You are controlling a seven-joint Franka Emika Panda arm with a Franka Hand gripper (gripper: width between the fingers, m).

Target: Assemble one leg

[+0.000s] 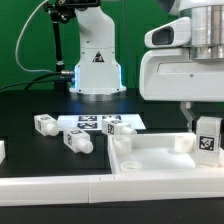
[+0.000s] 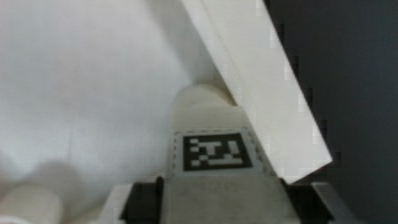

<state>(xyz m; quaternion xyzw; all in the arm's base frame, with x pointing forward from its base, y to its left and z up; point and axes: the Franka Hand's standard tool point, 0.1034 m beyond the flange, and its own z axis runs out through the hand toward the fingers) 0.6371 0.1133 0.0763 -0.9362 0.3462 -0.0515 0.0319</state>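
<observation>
Clearly the fingers (image 1: pixel 207 138) are closed on a leg (image 1: pixel 208 138), a short white plastic peg with a square black-and-white tag on its blocky body. In the exterior view it hangs upright over the near corner of the large white tray-like part (image 1: pixel 160 160), at that view's right. The wrist view shows the same leg (image 2: pixel 221 135) between the two dark fingertips (image 2: pixel 151 197), its narrower rounded end pointing away from the camera and lying close beside the tray-like part's raised rim (image 2: pixel 267 90); whether the tip touches the surface below cannot be told.

Three more legs lie loose on the black counter (image 1: pixel 40 100): one (image 1: pixel 44 124) towards the exterior view's left, one (image 1: pixel 79 141) on its side nearer the front, one (image 1: pixel 117 128) just beside the tray-like part. Behind them lies the marker board (image 1: pixel 92 122), thin, flat and white, printed with several tags. All these pieces look smooth, matte and hard-edged, with rounded ends.
</observation>
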